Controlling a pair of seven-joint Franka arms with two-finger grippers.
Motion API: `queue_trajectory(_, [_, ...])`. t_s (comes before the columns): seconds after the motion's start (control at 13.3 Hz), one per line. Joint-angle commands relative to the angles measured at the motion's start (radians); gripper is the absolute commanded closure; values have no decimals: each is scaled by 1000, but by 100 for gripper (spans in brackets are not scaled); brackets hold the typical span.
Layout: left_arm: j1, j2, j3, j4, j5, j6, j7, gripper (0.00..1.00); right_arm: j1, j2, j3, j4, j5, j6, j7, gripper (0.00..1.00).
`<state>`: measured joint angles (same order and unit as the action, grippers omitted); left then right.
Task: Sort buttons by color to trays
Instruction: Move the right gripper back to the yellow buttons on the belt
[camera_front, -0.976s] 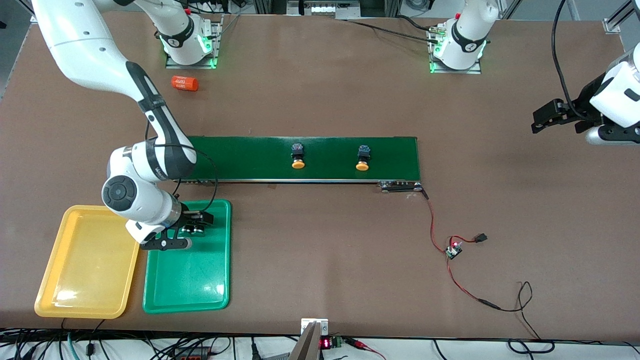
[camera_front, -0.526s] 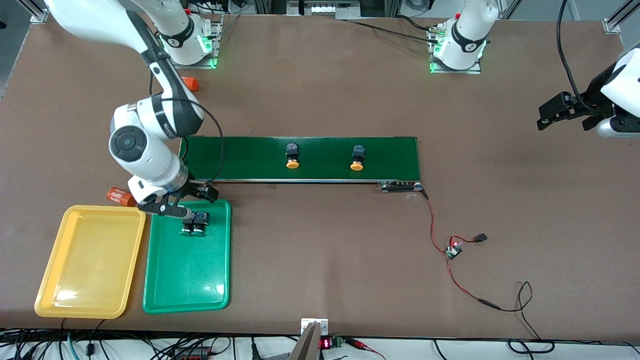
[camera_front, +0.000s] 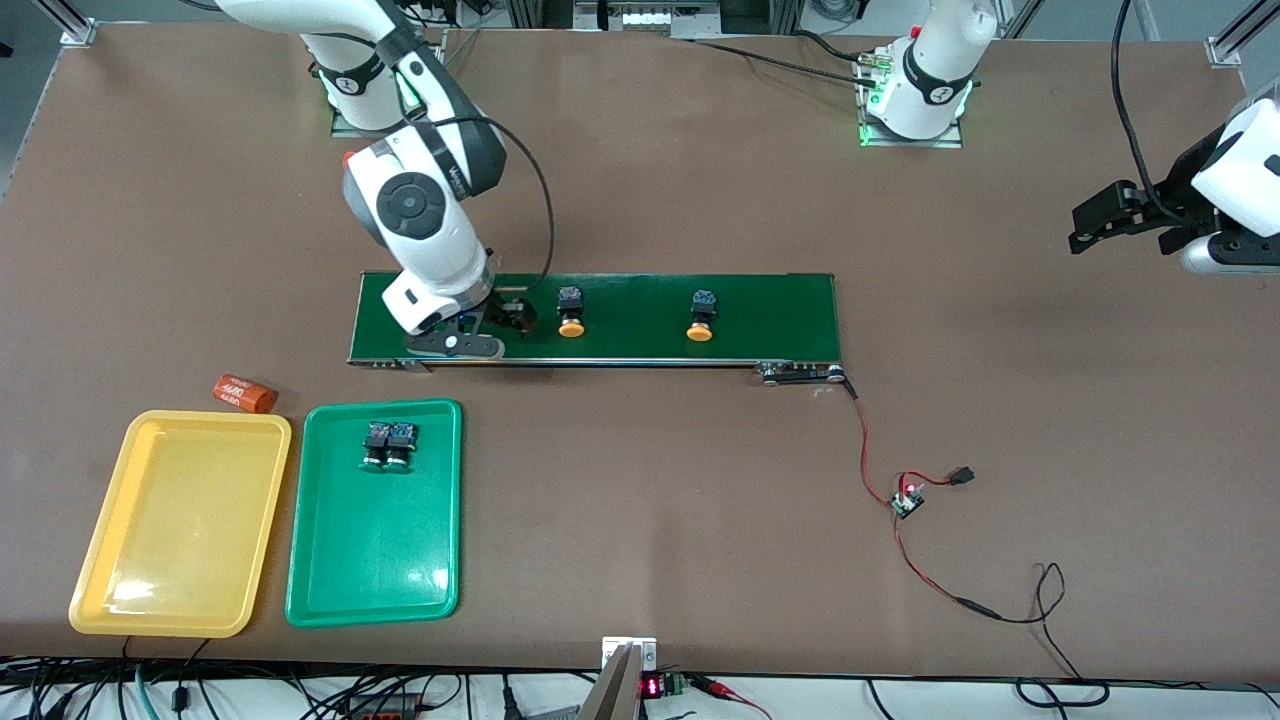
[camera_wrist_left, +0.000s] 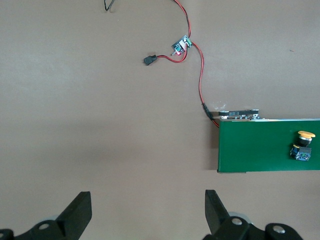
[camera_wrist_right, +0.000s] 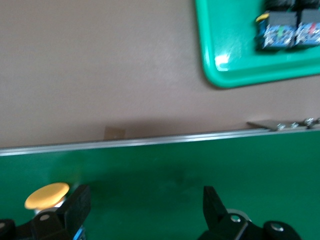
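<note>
Two yellow-capped buttons (camera_front: 570, 311) (camera_front: 701, 316) lie on the long dark-green belt (camera_front: 770, 315). One yellow cap shows in the right wrist view (camera_wrist_right: 46, 195), the other in the left wrist view (camera_wrist_left: 304, 146). Two green-capped buttons (camera_front: 389, 445) lie side by side in the green tray (camera_front: 375, 560), also in the right wrist view (camera_wrist_right: 289, 27). The yellow tray (camera_front: 175, 525) holds nothing. My right gripper (camera_front: 495, 330) is open and empty over the belt, beside the nearer yellow button. My left gripper (camera_front: 1105, 225) is open and empty, waiting over bare table at the left arm's end.
An orange cylinder with white print (camera_front: 243, 393) lies on the table just above the yellow tray in the front view. A red and black wire with a small circuit board (camera_front: 908, 497) trails from the belt's end toward the front edge.
My right gripper has left the green tray, where the second green button now lies, and moved up to the belt beside a yellow button. Both yellow buttons drifted toward the right arm's end.
</note>
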<state>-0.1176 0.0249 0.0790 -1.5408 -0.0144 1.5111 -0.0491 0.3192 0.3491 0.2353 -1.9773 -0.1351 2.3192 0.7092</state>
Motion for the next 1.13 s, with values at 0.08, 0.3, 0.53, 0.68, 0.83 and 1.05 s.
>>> queue_trajectory(0.08, [-5,20,5,39,25,-28,23,0,4,-5,-7,-12,6,14,-4,0])
queue_trajectory(0.3, [-4,21,5,39,24,-26,21,0,26,-4,2,-8,6,17,-66,0])
queue_trajectory(0.53, [-1,21,5,39,24,-25,21,0,31,5,25,-11,8,9,-53,0])
queue_trajectory(0.68, [0,21,5,39,24,-25,21,0,32,21,36,-12,8,12,-54,0])
queue_trajectory(0.83, [-4,21,5,39,25,-25,21,0,47,47,36,-12,8,26,-54,0])
queue_trajectory(1.05, [-7,21,5,39,25,-26,17,0,47,80,36,-12,8,58,-56,0])
